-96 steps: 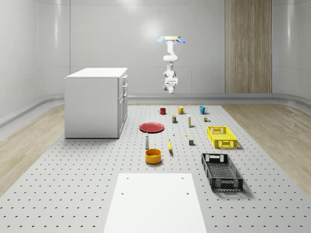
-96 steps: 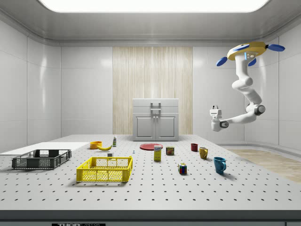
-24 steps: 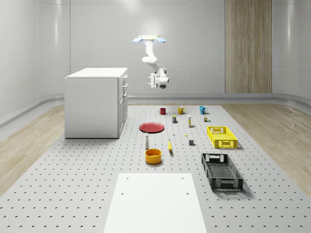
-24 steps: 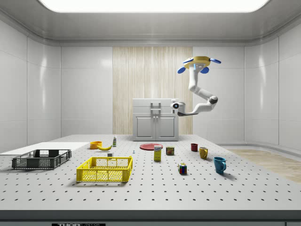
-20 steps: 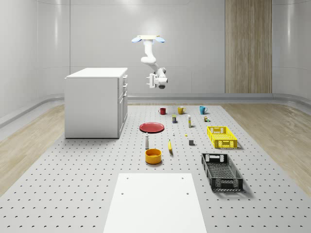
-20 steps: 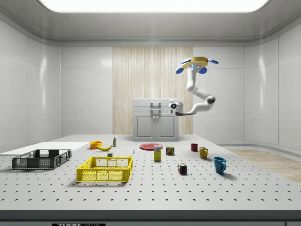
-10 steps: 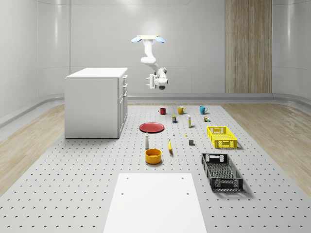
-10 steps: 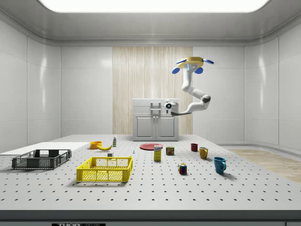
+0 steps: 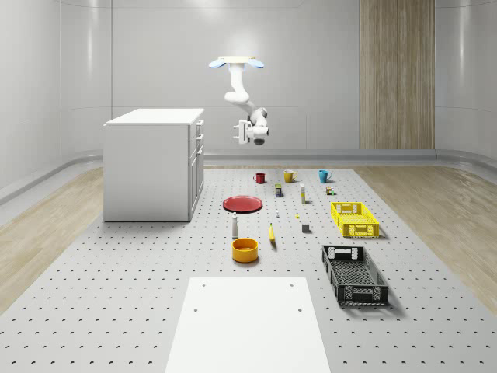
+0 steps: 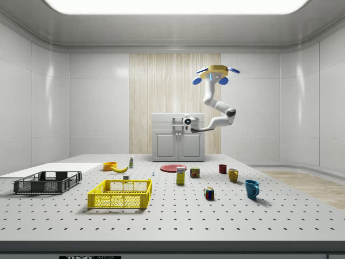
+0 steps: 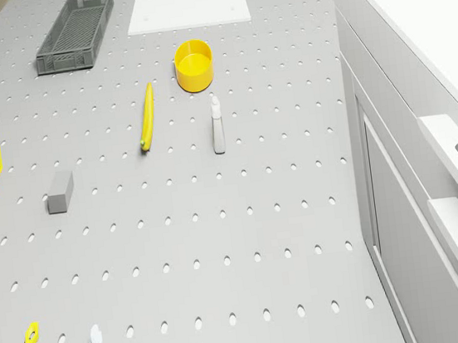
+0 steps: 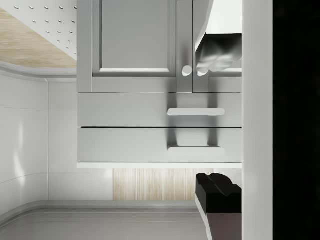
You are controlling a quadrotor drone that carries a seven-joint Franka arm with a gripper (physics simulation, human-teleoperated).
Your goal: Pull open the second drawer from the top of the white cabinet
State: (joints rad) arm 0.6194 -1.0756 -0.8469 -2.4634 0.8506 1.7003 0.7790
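Well below my jaws, on the pegboard table (image 9: 116, 295), lay a red plate (image 9: 243, 203). Farther from the white cabinet (image 9: 151, 167) than my jaws stood a red mug (image 9: 259, 178), a yellow mug (image 9: 288, 176) and a blue mug (image 9: 324, 176). A bottle (image 9: 234, 225), a banana (image 9: 272, 234), an orange bowl (image 9: 245, 249), a yellow crate (image 9: 355, 219) and a black crate (image 9: 354, 274) sat far below and off to one side, all well apart from me.

My drone (image 9: 236, 62) hovered high in front of the cabinet's drawer side, above the table near the plate. The arm hung down from it, bent at the elbow, and the forearm ran about level along the cabinet's front, and my gripper (image 9: 243, 130) faced the drawer fronts at roughly their height, with a gap between us.

Straight ahead of my jaws was the second drawer (image 12: 130, 110), flush with the drawer above it. Its handle (image 12: 195, 112) lay in line with the space between my fingers. My jaws stood wide apart, one white finger (image 12: 215, 50) and one black pad (image 12: 217, 190) on either side of my view. They gripped nothing and touched nothing.
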